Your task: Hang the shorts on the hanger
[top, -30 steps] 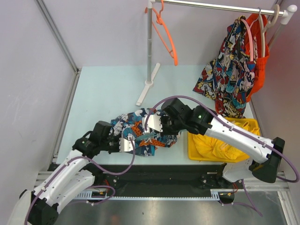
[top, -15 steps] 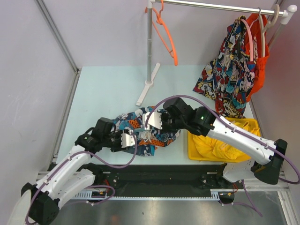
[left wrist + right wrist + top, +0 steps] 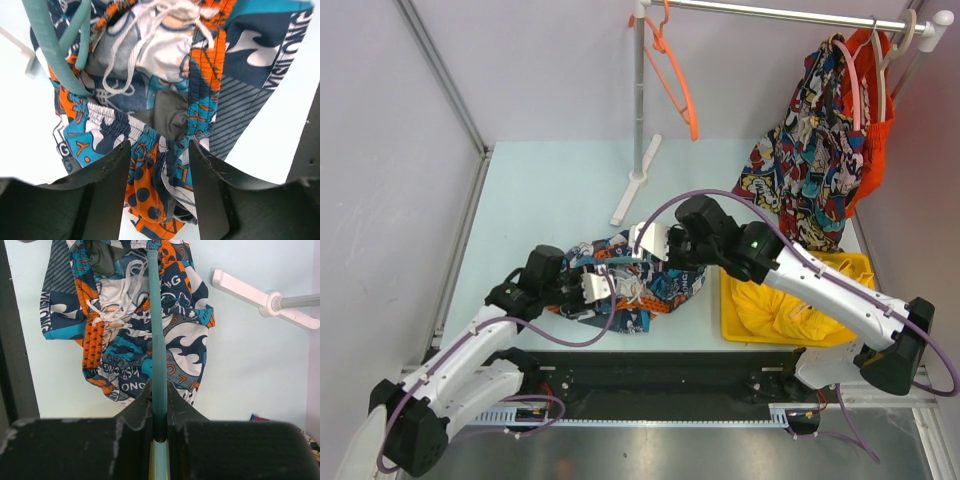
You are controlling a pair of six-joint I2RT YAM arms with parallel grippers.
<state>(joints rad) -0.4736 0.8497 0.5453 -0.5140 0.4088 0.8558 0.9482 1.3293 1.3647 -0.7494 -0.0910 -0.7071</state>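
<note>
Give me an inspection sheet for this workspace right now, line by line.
Surface: pale table, no spills seen.
Job's things: shorts bunched near the arms; teal hanger lying over them.
Clutter: yellow garment in yellow tray; comic-print shorts and orange hanger on the rail.
Grippers: left gripper open, fabric between its jaws; right gripper shut on the hanger.
Cables: purple cables loop above the shorts.
Surroundings: rack post, plain walls.
</note>
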